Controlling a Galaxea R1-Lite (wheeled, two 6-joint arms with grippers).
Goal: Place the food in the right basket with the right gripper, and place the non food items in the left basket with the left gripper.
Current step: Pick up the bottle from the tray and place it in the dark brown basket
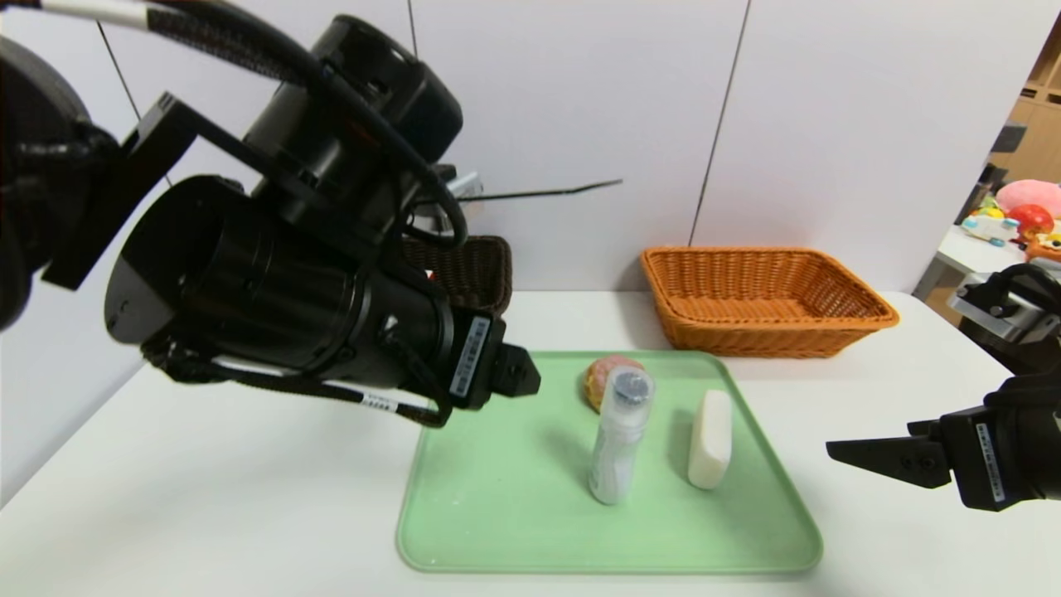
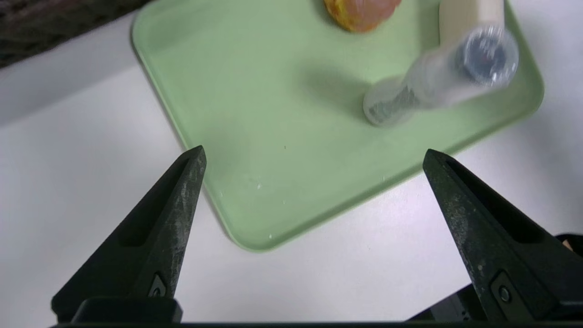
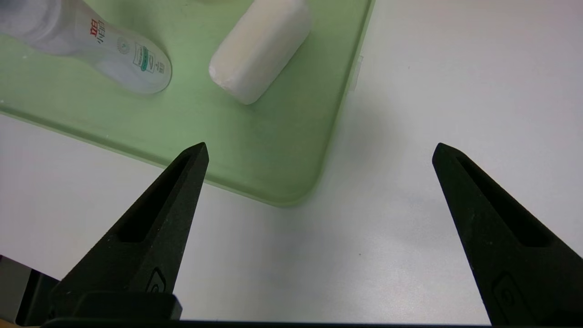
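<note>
Nearest: right gripper [image 3: 321,152], jaws wide apart, nothing between them; parked over the table beside the tray's near right corner. Left gripper [image 2: 314,152], jaws likewise spread and empty, above the near left part of the tray [image 1: 613,570].

Bottle [image 1: 613,464]: upright on the tray, left of the white block [image 1: 710,439]. Probably non-food, so left gripper's job. Expect a light, smooth, slightly squeezable body that could topple if nudged. Suggest gripping mid-body, below the cap, jaws either side, moderate pressure.

White block: on the tray toward its right edge. Looks firm, perhaps slick; identity uncertain. Take across the narrow width.

Bun [image 1: 609,381]: behind the bottle, probably soft and light; gentle pinch across its sides, right gripper.

Far: dark basket [image 1: 497,274] at left, partly hidden by the left arm, and orange basket [image 1: 771,323] at right.

Views: right wrist shows red and green print on the bottle, unreadable from the head, which alone shows the orange basket.
</note>
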